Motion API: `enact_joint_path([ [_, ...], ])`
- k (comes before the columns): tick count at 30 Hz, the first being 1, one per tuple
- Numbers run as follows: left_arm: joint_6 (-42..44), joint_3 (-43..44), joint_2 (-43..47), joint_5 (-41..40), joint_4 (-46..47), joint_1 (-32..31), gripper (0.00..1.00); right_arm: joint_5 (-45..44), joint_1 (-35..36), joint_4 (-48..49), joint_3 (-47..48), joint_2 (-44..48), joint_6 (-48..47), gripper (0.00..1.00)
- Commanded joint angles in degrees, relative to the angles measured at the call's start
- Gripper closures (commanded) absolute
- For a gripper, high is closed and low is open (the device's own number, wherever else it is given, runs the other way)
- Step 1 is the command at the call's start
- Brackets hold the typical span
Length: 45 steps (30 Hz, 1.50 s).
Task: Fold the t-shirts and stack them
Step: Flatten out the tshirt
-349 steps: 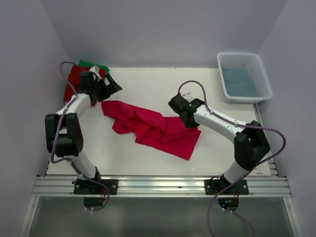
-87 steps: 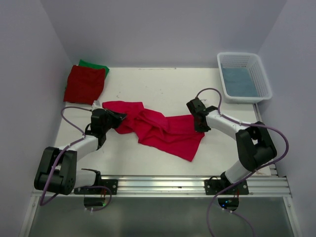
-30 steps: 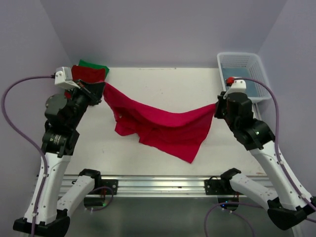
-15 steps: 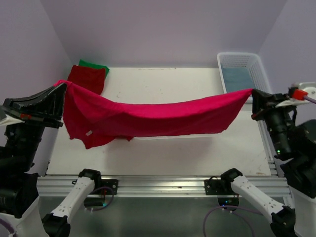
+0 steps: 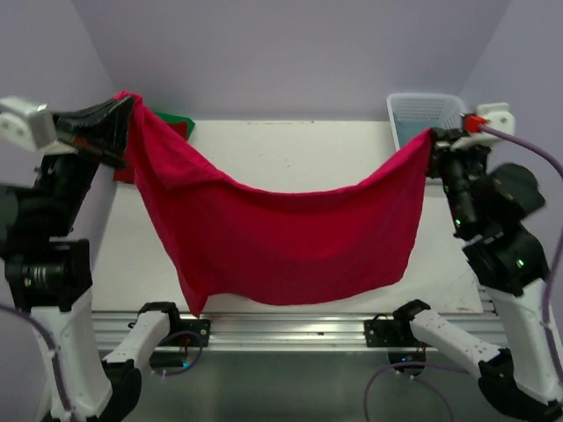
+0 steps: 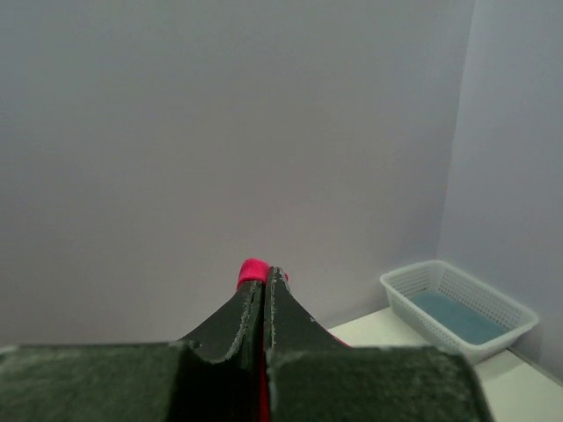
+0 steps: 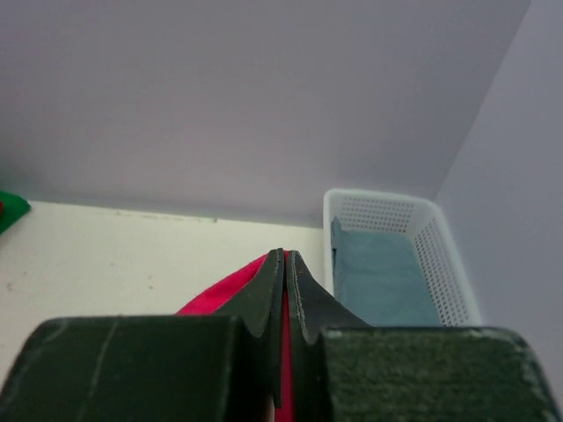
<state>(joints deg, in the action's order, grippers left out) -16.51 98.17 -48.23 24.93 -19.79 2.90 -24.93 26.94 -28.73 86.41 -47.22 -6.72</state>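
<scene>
With my left gripper (image 5: 129, 100) at upper left and right gripper (image 5: 432, 134) at upper right each pinched tight on a corner, the crimson-pink t-shirt (image 5: 281, 237), a narrow band a moment ago, now hangs open across mid-frame above the table (image 5: 290, 149), ready, I judge, to lay flat for folding.

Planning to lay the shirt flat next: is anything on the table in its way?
Nothing visible does. The pink shirt hangs between left gripper and right gripper; the basket sits in the far right corner of the table. The cloth hides its near part.
</scene>
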Motion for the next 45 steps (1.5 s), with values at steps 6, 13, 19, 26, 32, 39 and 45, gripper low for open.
enact_joint_path([
  [6, 20.4, -1.1, -17.2, -24.8, -0.4, -17.2, 1.0, 0.1, -0.2, 9.0, 2.2, -11.2, -4.3, 1.0],
  [13, 19.2, 6.6, -9.8, -18.7, -0.8, -18.7, 1.0, 6.8, -0.2, 12.7, 0.9, -3.7, -8.0, 1.0],
  [19, 13.1, 7.0, 1.2, -8.4, 3.3, -13.5, 1.0, 11.0, -0.2, 14.1, -1.6, 8.7, -8.5, 1.0],
  [26, 5.0, 10.0, 6.2, 0.3, 7.8, 0.1, 1.0, 9.0, -2.7, 11.9, 2.0, 11.5, -9.9, 1.0],
  [32, 7.5, 1.0, -0.1, -6.3, 8.8, 0.4, 1.0, -4.1, -2.7, 7.7, 3.7, 0.1, -8.7, 1.0],
  [39, 10.3, -16.0, -10.6, -14.4, 14.3, 0.4, 1.0, -7.8, -2.7, 7.4, -5.2, -14.1, 0.0, 1.0],
  [45, 11.1, -30.7, -24.4, -20.0, 24.3, 0.6, 1.0, -10.0, -3.7, 10.2, -8.6, -32.1, 3.5, 1.0],
])
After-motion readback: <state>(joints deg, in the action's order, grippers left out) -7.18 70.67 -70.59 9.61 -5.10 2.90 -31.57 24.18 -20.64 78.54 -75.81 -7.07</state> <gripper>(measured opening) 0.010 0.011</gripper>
